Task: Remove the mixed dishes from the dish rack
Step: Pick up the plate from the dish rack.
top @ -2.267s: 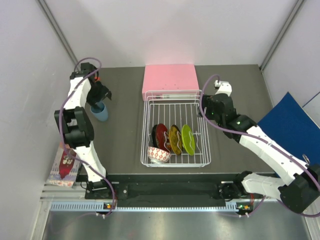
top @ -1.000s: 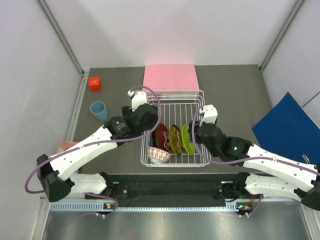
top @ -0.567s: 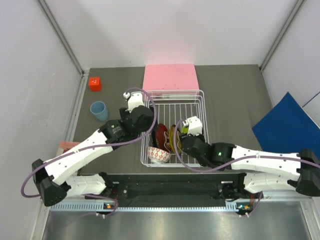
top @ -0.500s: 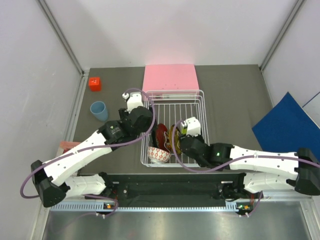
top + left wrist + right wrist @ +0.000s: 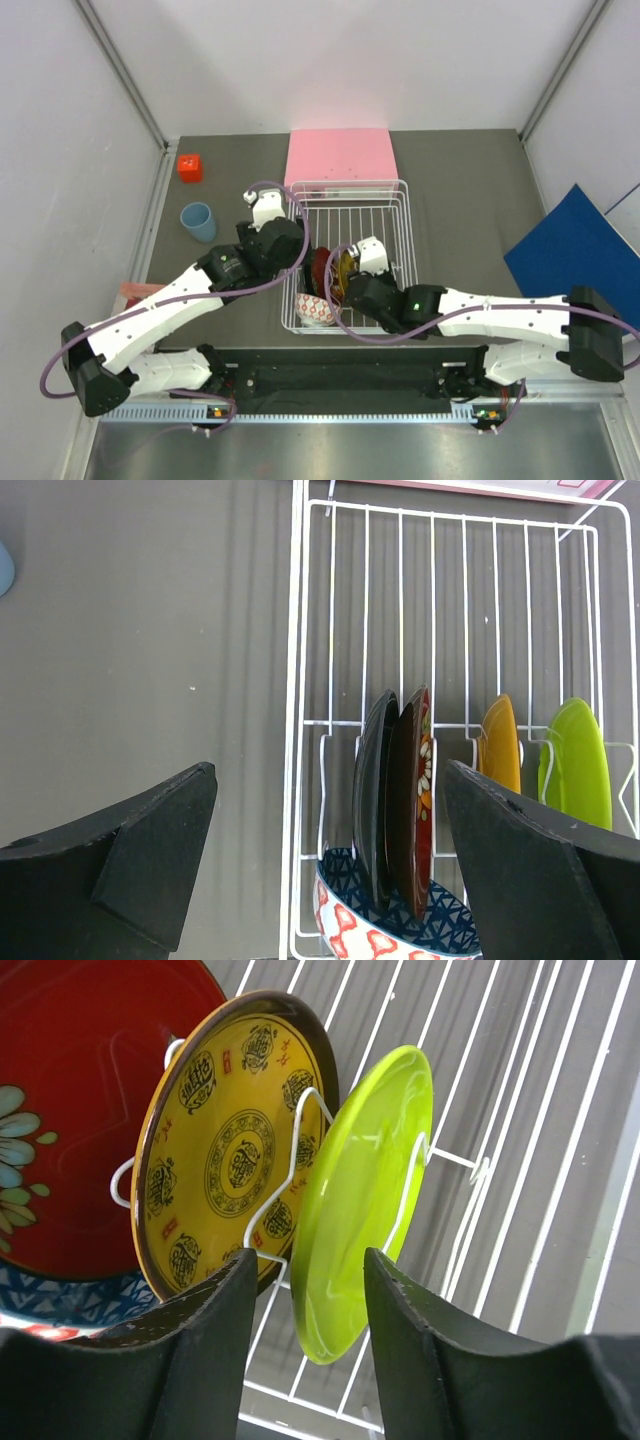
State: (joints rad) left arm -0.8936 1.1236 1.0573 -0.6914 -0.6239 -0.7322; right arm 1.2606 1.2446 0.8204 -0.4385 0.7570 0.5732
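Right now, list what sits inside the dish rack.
Upright in the dish rack: black plate, red plate, yellow-amber patterned plate, lime green plate, plus a patterned bowl. The black and red plates cover part of the bowl's inside.

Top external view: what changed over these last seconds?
The left gripper drew away from the light blue cup and swung over to the white wire dish rack, open. The right gripper swept in from the right and now straddles the lime green plate, closing. Every dish kept its place.
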